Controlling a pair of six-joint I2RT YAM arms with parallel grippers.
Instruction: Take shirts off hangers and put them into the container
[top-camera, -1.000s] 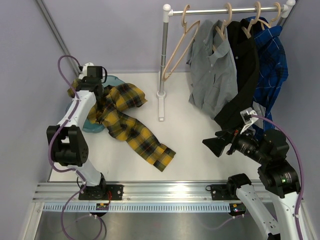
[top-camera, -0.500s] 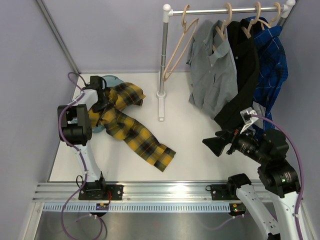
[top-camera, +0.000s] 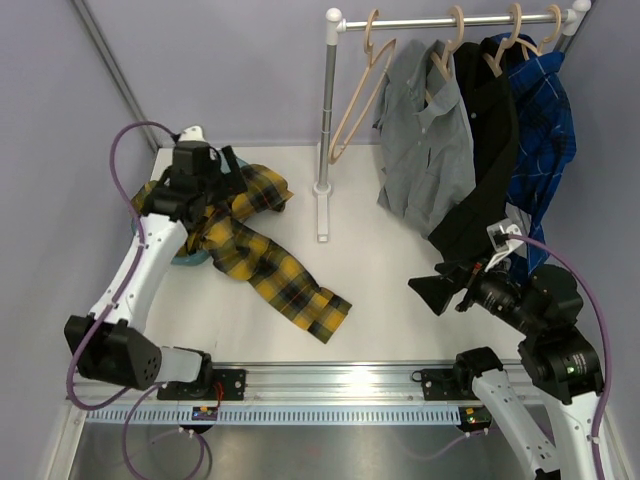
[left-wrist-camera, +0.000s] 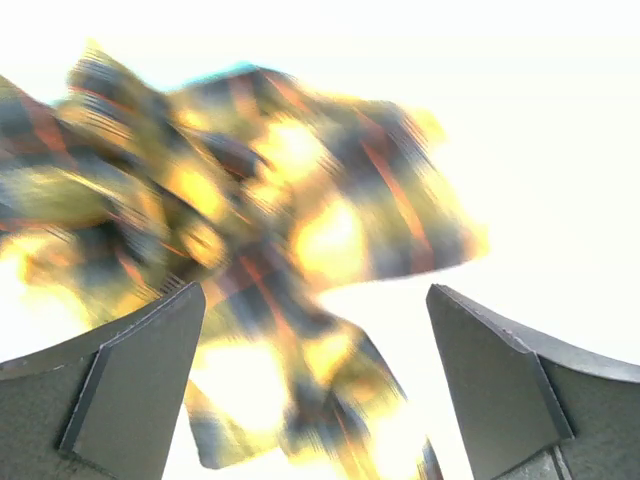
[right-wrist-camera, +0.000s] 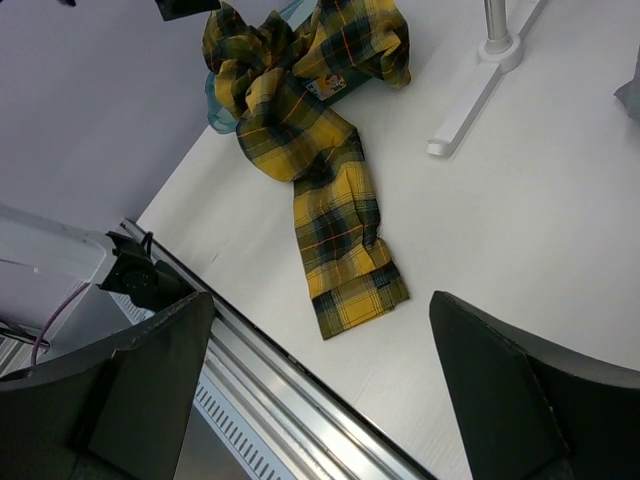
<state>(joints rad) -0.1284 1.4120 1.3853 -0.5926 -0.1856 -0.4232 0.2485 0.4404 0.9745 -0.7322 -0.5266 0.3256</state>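
The yellow-and-black plaid shirt (top-camera: 262, 255) lies crumpled, its upper part over the teal container (top-camera: 186, 258) and one long part trailing across the table toward the front. Just above the bunched end hovers my left gripper (top-camera: 228, 172), open and holding nothing; its wrist view shows the shirt (left-wrist-camera: 270, 230) blurred between spread fingers (left-wrist-camera: 130, 390). On the rail hang grey (top-camera: 425, 140), black (top-camera: 487, 130) and blue plaid (top-camera: 545, 120) shirts on beige hangers. One hanger (top-camera: 352, 105) is bare. My right gripper (top-camera: 440, 290) stands open below the black shirt, looking at the plaid shirt (right-wrist-camera: 320, 160).
The white-and-metal rail stand (top-camera: 325, 130) has its foot (top-camera: 322, 215) in the middle of the table. A purple wall bounds the left side. The aluminium base rail (top-camera: 330, 385) runs along the near edge.
My left gripper has opened and let go of the yellow plaid shirt, then lifted slightly above it. The shirt stays draped over the container. The right arm has hardly moved.
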